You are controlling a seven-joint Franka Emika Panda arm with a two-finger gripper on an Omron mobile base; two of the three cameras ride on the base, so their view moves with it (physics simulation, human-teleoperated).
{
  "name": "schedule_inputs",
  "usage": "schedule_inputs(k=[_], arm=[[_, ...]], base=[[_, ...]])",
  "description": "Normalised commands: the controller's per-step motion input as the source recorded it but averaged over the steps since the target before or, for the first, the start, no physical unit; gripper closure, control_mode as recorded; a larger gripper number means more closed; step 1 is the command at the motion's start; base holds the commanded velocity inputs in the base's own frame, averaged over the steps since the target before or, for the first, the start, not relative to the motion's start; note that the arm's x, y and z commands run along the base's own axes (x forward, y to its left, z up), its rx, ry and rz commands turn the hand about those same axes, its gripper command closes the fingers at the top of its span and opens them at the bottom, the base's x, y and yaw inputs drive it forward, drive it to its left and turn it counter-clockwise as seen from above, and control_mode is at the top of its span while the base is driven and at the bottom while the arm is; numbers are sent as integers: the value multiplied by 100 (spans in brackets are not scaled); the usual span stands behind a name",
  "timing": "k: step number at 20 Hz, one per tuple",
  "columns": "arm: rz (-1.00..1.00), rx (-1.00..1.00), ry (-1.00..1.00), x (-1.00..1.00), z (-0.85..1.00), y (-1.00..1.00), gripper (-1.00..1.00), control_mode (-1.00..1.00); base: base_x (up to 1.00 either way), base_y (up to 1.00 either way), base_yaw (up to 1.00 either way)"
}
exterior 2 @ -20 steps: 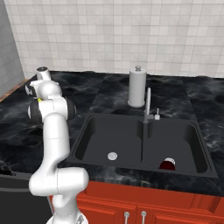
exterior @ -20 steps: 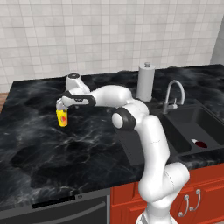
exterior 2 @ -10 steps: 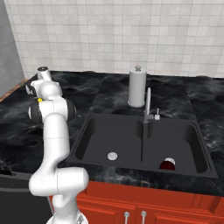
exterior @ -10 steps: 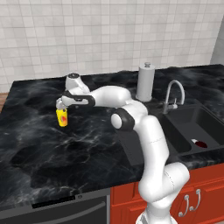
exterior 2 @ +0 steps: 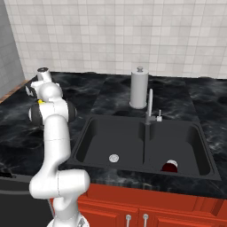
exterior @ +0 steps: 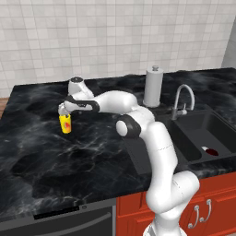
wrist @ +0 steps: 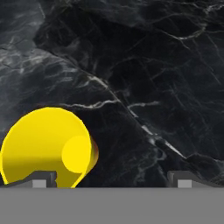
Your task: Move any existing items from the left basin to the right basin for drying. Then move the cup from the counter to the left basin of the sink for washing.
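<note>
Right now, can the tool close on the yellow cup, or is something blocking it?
Probably not quite yet. The tool hangs open just above the cup, and nothing on the counter blocks it, but in the hand view the cup sits off toward one finger.

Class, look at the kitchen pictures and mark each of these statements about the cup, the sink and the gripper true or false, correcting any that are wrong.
1. The yellow cup stands upright on the counter. True.
2. The dark red bowl lies in the left basin. False: it lies in the right basin; the left basin holds only its drain.
3. The gripper is open above the cup. True.
4. The cup is lifted off the counter in the gripper. False: it rests on the counter, not gripped.
5. The paper towel roll stands behind the sink. True.
</note>
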Motion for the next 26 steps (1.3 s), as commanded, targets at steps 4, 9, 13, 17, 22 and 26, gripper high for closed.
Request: schedule_inputs(k=[4, 9, 13, 17, 22, 26], arm=[[0, 0, 0, 0, 0, 0, -100, -100], [0, 0, 0, 0, 0, 0, -100, -100], [0, 0, 0, 0, -1, 0, -100, -100], [0, 0, 0, 0, -2, 0, -100, -100], [0, 0, 0, 0, -1, 0, -100, -100], [0, 0, 0, 0, -4, 0, -100, -100]], base=[[0, 0, 0], [0, 0, 0], [0, 0, 0], [0, 0, 0], [0, 0, 0], [0, 0, 0]])
